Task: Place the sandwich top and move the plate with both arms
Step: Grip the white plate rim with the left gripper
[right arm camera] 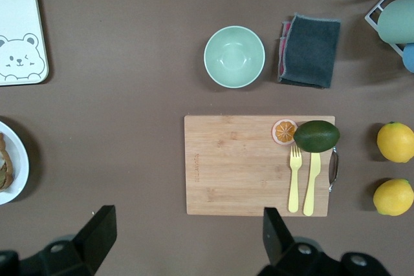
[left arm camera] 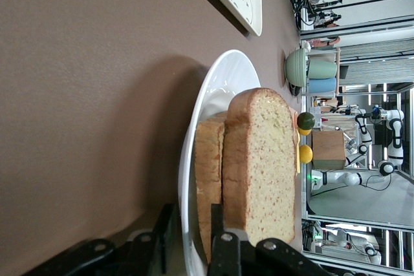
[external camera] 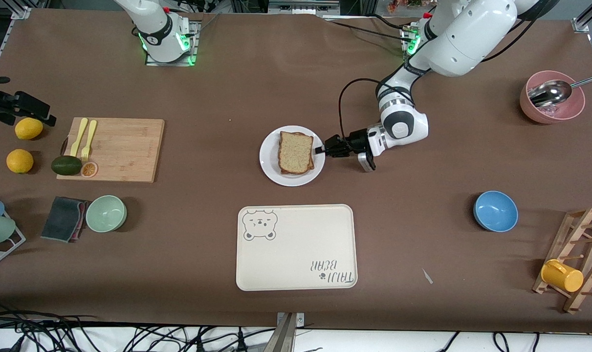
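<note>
Roughly mid-table [external camera: 423,234], on bare brown surface: round plain white plate [external camera: 269,166], with open room on every side. Nearest neighbour, cream rectangular bear-print tray [external camera: 296,249], nearer to the front camera, apart from the plate, a strip of bare table between the two.

On the plate, two stacked slices. Uppermost, the sandwich top [external camera: 295,151], a plain light brown speckled bread slice with darker crust, lying flat and slightly askew on the slice beneath.

At the plate's edge toward the left arm's end, left gripper [external camera: 319,149], low over the table, black fingers [left arm camera: 217,227] a little apart with the rim between them, one of them just beside the bread's crust. Right gripper [right arm camera: 187,214] up in the air over the right arm's end of the table, fingers spread wide, holding nothing; arm waiting.

Toward the right arm's end: wooden cutting board [external camera: 120,146] carrying a yellow knife and a yellow fork, with a dark green avocado [external camera: 66,165] and an orange slice [external camera: 89,169] at its corner; two yellow lemons [external camera: 20,161] beside it; pale green bowl [external camera: 106,213], empty, and folded grey cloth [external camera: 63,218] nearer the camera.

Toward the left arm's end: pink bowl [external camera: 530,110] holding a metal scoop [external camera: 550,93]; blue bowl [external camera: 495,210], empty; wooden peg rack [external camera: 581,230] with a yellow cup [external camera: 562,275]. All well apart from the plate.
</note>
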Tool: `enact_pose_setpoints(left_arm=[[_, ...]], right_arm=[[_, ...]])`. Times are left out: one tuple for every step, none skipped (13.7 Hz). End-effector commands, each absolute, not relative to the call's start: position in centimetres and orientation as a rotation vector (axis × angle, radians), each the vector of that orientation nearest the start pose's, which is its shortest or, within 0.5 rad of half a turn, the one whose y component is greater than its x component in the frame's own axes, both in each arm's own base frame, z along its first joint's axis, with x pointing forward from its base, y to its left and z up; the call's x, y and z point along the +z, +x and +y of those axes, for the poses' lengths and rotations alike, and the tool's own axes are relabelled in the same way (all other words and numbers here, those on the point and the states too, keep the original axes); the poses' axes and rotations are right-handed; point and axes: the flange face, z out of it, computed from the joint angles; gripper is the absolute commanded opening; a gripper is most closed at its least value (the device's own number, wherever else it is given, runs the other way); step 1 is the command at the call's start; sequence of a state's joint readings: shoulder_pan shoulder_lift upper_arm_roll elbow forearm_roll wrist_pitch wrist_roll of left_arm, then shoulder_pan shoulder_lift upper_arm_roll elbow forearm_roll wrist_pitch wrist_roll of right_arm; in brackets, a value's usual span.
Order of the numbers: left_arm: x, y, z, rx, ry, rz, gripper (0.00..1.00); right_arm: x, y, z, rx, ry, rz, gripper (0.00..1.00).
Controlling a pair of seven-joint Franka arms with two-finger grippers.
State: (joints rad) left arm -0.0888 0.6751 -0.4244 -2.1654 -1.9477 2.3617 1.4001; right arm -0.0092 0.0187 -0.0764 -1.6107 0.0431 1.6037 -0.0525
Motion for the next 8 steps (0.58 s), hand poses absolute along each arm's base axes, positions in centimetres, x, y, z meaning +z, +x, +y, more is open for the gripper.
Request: enact_pose_setpoints(left_arm=[[8.97, 43.59, -28.61, 0.168, 1.975, 0.066, 0.24], [8.97, 43.59, -28.61, 0.168, 1.975, 0.066, 0.21], [8.97, 43.59, -28.61, 0.168, 1.975, 0.066, 0.19], [8.97, 43.59, -28.61, 0.168, 1.975, 0.066, 0.17], [8.97, 43.59, -28.61, 0.168, 1.975, 0.066, 0.15], [8.97, 43.59, -28.61, 0.168, 1.975, 0.066, 0.13], [8.96, 43.59, -28.60, 0.168, 1.977, 0.066, 0.13], [8.97, 43.59, -28.61, 0.168, 1.975, 0.066, 0.12]], right_arm=[[60.21, 55.83, -4.37, 0.035, -3.077, 0.053, 1.00], [60.15, 55.89, -4.46, 0.033, -3.078, 0.056, 1.00], [60.20, 55.96, -4.47, 0.024, -3.078, 0.056, 1.00], [60.22, 55.98, -4.47, 0.021, -3.078, 0.056, 1.00], [60.19, 55.94, -4.47, 0.026, -3.078, 0.056, 1.00], [60.16, 55.91, -4.46, 0.030, -3.078, 0.056, 1.00], [60.16, 55.92, -4.38, 0.031, -3.078, 0.053, 1.00], [60.20, 55.97, -4.30, 0.024, -3.078, 0.051, 1.00]])
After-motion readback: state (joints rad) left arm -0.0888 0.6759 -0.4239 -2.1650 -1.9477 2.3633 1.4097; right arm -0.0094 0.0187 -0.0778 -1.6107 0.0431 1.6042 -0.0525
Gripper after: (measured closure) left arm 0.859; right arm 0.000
